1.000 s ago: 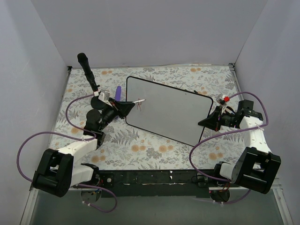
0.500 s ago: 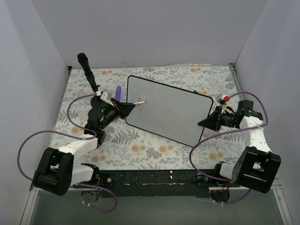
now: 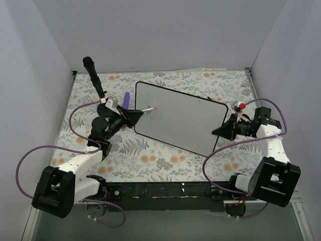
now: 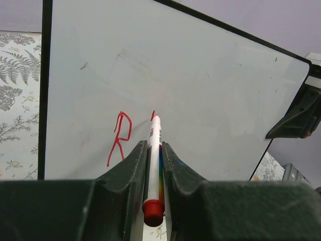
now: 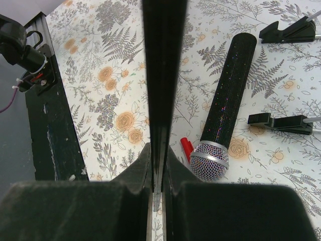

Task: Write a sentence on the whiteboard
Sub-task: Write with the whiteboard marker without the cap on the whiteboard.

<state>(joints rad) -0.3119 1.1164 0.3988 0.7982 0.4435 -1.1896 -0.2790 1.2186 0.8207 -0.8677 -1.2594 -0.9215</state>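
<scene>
My left pincer [image 4: 154,146]: clamps marker [image 4: 154,168], tip at whiteboard [image 4: 215,85], for the sentence [image 4: 119,138]'s next letter.
My right pincer [image 5: 158,150]: pinches whiteboard rim, steadying it.

Lab test booth: plain grey walls [image 3: 150,35] around a floral-clothed table [image 3: 165,160].

Right of right jaws: glittery black microphone [image 5: 228,100] lying on floral cloth [image 5: 100,75]; red cap [image 5: 186,148] just beside its grille; black clip [image 5: 283,121] farther right.
</scene>
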